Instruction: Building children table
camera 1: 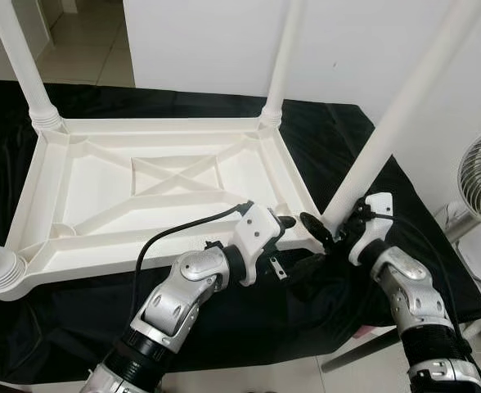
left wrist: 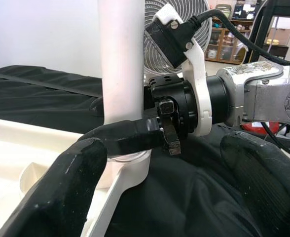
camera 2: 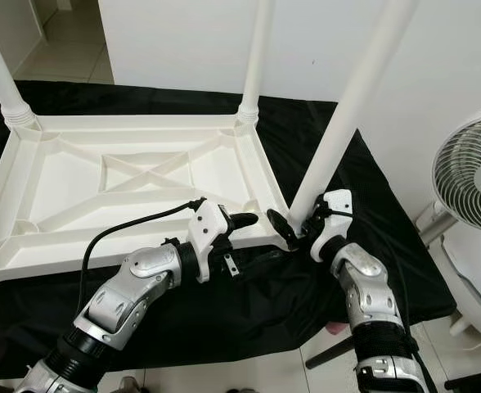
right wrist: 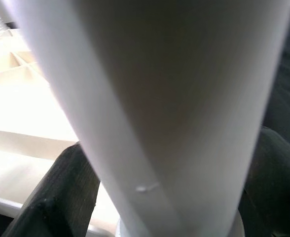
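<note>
Table [camera 1: 142, 192] and legs [camera 1: 388, 131]: white moulded plastic, smooth, slight sheen. Cloth [camera 1: 339, 131] beneath: black fabric, wrinkled, faintly shiny. Fingers [left wrist: 71, 192]: black, matt, probably rubbery. Arms [camera 1: 179, 295]: brushed silver metal.

A home room: tiled floor [camera 1: 77, 41], pedestal fan [camera 2: 474, 168], distant shelves [left wrist: 229, 37]

We get bright, even indoor light and sharp head views; the right wrist shot is blurry up close, with blown-out white plastic.
</note>
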Controlling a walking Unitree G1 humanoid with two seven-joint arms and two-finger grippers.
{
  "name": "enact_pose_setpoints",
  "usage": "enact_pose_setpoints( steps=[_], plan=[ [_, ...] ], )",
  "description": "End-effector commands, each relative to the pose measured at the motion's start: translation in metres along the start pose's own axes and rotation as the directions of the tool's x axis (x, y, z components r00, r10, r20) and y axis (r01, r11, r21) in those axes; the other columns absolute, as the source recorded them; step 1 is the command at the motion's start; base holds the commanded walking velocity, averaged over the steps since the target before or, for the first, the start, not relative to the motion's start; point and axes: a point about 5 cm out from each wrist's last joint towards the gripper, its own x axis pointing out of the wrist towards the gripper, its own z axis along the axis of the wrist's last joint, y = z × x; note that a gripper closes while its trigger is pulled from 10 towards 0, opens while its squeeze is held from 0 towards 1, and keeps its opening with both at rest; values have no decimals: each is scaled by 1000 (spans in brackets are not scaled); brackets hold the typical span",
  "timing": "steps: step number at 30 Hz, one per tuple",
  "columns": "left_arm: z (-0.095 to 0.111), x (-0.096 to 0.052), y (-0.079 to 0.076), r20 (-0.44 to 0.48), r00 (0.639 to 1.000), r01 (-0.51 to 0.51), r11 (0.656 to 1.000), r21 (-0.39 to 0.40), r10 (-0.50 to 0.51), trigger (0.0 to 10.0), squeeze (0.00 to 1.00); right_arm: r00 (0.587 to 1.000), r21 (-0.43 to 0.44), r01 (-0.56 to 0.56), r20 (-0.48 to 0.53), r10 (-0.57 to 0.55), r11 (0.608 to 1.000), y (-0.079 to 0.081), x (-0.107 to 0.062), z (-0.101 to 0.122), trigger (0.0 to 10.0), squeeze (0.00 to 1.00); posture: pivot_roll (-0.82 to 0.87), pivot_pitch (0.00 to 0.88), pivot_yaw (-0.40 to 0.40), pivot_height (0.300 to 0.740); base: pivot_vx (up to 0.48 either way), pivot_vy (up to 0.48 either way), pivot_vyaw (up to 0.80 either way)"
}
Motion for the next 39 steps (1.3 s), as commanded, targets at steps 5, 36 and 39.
enact_pose_setpoints(
  steps=[5, 36, 39],
  plan=[
    [-1, 0, -2, -10, 1000, 22, 1000, 1, -22, 10000, 0, 998, -36, -61, 0, 61, 997, -1, 5, -1, 196, 0, 51, 74, -70, 740, 0, 0, 0],
    [-4, 2, -10, -5, 999, 41, 999, -21, -42, 10000, 0, 925, 61, 374, 45, -377, 926, 38, -9, -2, 10000, 0, 11, 100, -83, 740, 0, 0, 0],
    [-4, 2, -10, -6, 999, 42, 999, -21, -42, 10000, 0, 895, 76, 442, 35, -445, 894, 43, -9, -1, 10000, 0, 11, 102, -84, 740, 0, 0, 0]
  ],
)
